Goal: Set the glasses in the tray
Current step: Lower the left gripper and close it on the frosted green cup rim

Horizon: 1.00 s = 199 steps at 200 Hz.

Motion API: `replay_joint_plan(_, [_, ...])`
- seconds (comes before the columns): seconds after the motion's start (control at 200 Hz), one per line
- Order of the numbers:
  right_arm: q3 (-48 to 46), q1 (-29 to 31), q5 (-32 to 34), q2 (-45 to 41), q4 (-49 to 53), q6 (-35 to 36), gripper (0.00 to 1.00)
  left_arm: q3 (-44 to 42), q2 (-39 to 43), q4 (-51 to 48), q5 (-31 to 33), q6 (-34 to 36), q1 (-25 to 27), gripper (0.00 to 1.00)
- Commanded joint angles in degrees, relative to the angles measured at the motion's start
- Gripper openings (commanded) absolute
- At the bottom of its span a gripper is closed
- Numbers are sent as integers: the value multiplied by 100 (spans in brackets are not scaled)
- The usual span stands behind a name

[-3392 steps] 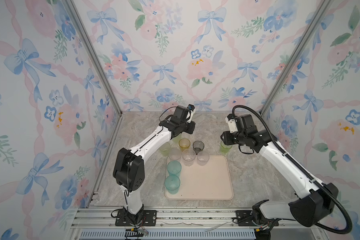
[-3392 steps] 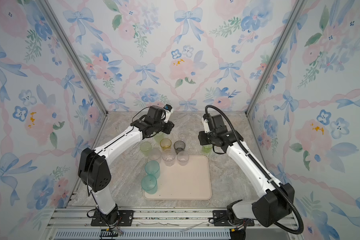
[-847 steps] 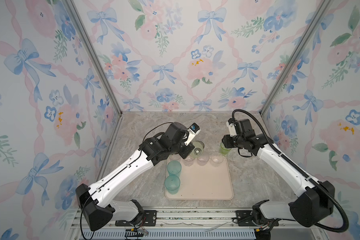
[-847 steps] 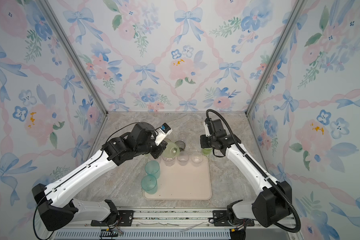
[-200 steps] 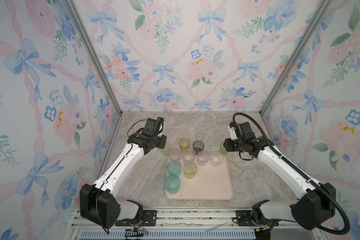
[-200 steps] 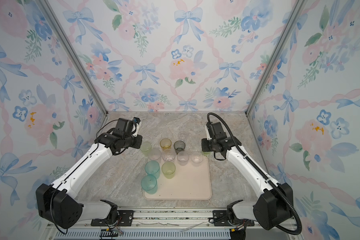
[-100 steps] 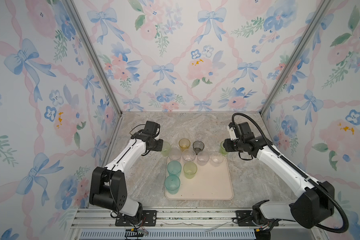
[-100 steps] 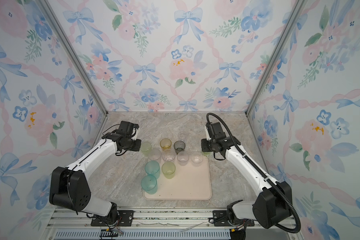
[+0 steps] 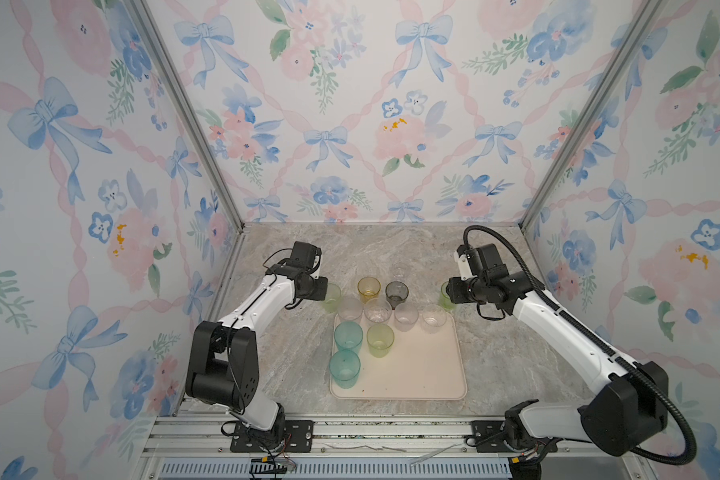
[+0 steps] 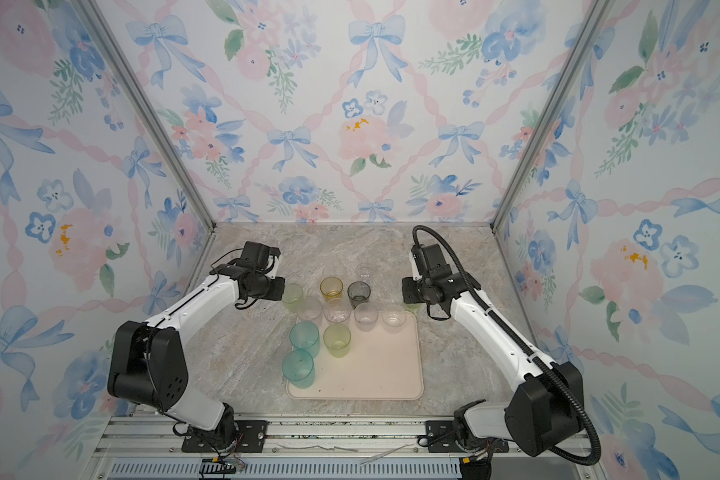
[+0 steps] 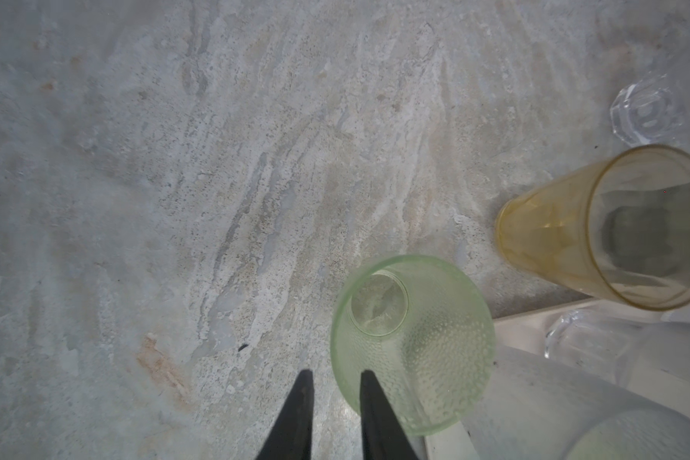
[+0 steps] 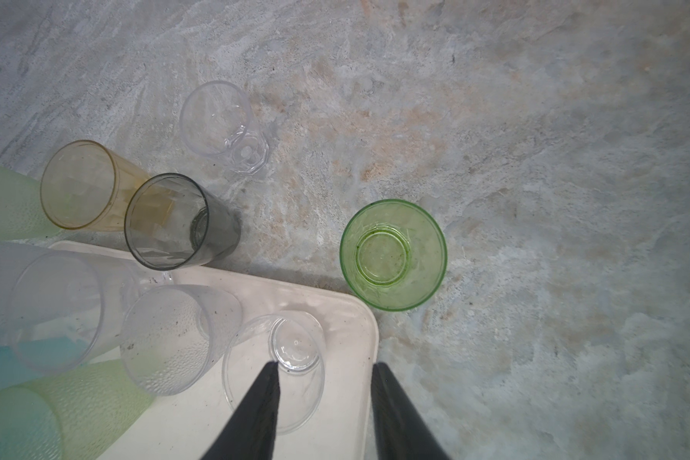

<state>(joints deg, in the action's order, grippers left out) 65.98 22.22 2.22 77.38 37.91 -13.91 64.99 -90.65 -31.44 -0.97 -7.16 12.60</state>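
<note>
Just changed: a pale green glass (image 9: 380,340) now stands in the tray (image 9: 416,374), right of the far teal glass (image 9: 348,336); seconds ago the left arm held it over that spot, and the arm has since swung back to the far left
Left gripper (image 11: 335,374): narrow; its jaws sit astride the wall of the next pale green glass (image 11: 411,342), with a gap showing, so no pinch yet
Right gripper (image 12: 326,364): moderately wide and empty; unmoved over the last second, above the tray's far-right corner, with a clear glass (image 12: 295,338) below it
In the tray: two teal, one pale green, and four clear along the far rim
Off the tray: the next pale green glass just beyond the far-left corner; the amber glass (image 9: 368,289) and grey glass (image 9: 396,294) just past the far rim; a small clear glass (image 9: 400,270) farther back; a green glass (image 12: 393,255) by the far-right corner
Meaning for the task: seven of twelve appear placed; five remain; the left arm looks set to take the eighth
</note>
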Motion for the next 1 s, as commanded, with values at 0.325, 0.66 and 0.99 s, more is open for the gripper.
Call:
replay_joint_plan(0.325, [16,-42,7,118,-7,95,42,75,-457,112,-52,100,-57,22])
replay_joint_plan(0.66, [43,-43,-26,207,-30,99,42,213,-665,112,-143,128,-56,12])
replay_joint_plan(0.99, [58,-45,-57,268,-56,89,42,233,-330,112,-48,127,-68,4])
